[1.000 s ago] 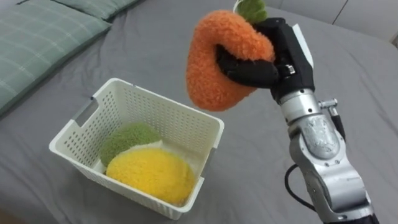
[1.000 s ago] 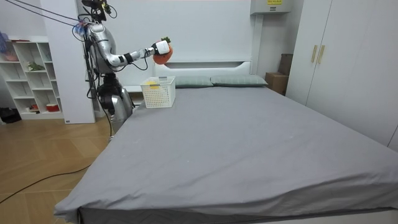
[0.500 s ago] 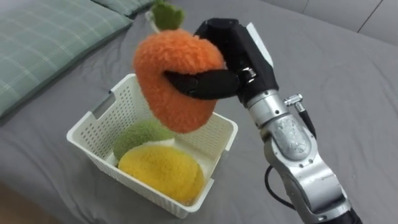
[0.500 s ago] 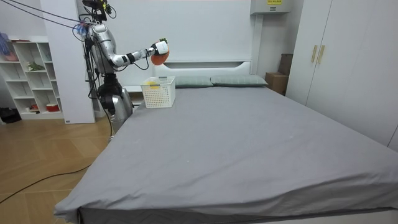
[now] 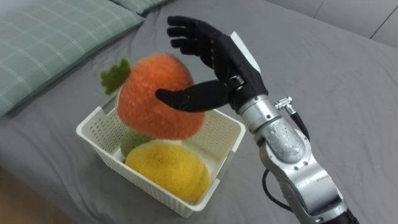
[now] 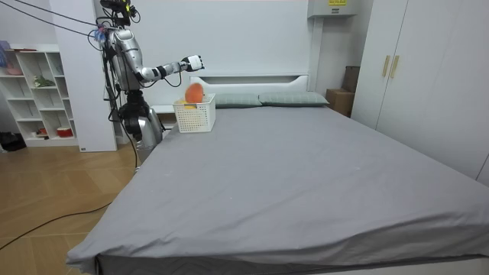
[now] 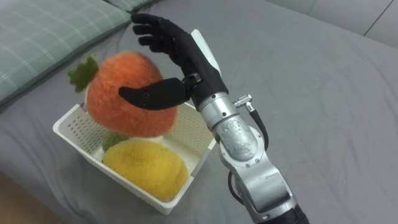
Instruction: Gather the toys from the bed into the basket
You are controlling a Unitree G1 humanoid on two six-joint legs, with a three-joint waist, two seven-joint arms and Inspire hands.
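My right hand (image 5: 217,59) hovers open over the white slatted basket (image 5: 225,152), fingers spread and thumb stretched in front of the orange carrot plush (image 5: 155,96). No finger curls round the plush, which hangs at the basket's mouth with its green top pointing left. Inside the basket lie a yellow plush (image 5: 165,174) and a green one (image 5: 129,142), partly covered by the carrot. In the room view I stand at the head corner of the bed, right hand (image 6: 192,61) held out above the basket (image 6: 195,114).
Green checked pillows (image 5: 56,43) lie left of the basket. Grey bedsheet (image 5: 323,81) spreads wide to the right. The bed's edge drops off at the lower left. A white shelf unit (image 6: 34,92) stands behind me, and wardrobes (image 6: 428,76) at the room view's right.
My right hand carried the carrot plush left over the basket, then opened. The plush left the hand and dropped to the basket's mouth.
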